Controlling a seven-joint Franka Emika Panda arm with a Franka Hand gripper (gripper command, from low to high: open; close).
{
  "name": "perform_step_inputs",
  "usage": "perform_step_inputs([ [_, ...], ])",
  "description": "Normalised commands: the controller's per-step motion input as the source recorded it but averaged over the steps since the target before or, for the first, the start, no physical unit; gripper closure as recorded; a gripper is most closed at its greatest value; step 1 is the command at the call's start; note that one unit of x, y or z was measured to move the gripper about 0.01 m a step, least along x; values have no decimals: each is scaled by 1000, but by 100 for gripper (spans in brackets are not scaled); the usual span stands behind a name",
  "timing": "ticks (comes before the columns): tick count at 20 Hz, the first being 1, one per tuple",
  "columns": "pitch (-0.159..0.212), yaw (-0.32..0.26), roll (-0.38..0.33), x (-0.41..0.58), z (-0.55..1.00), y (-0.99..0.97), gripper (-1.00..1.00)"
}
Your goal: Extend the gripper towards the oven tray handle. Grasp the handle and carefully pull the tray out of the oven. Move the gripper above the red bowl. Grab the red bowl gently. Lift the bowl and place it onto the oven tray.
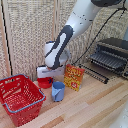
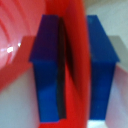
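Observation:
The red bowl (image 1: 45, 83) sits on the wooden table between the red basket and the blue cup. My gripper (image 1: 45, 77) hangs straight down on it from its white block. In the wrist view the two blue fingertips (image 2: 47, 70) stand on either side of the bowl's red rim (image 2: 77, 60), which is in the gap between them, and the gripper (image 2: 76, 70) is still closing on the rim. At the exterior view's right stands the oven (image 1: 117, 47), with its dark wire tray (image 1: 106, 60) drawn out in front of it. The tray handle is too small to make out.
A large red wire basket (image 1: 20, 97) stands at the exterior view's lower left. A blue cup (image 1: 58, 91) and a yellow and red box (image 1: 74, 77) stand right beside the bowl. The oven's dropped door (image 1: 95, 73) juts out low. A cable hangs behind the arm.

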Motion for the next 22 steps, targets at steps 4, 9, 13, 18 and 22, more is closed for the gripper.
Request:
perform_step_inputs([
  [4,35,-156,81,172,636,-78,100],
  [9,30,-212,-3,218,999,0,100],
  [13,0,-235,-46,217,1000,20,100],
  [18,24,-202,-17,178,1000,7,100],
  [22,60,-161,2,31,996,-198,100],
])
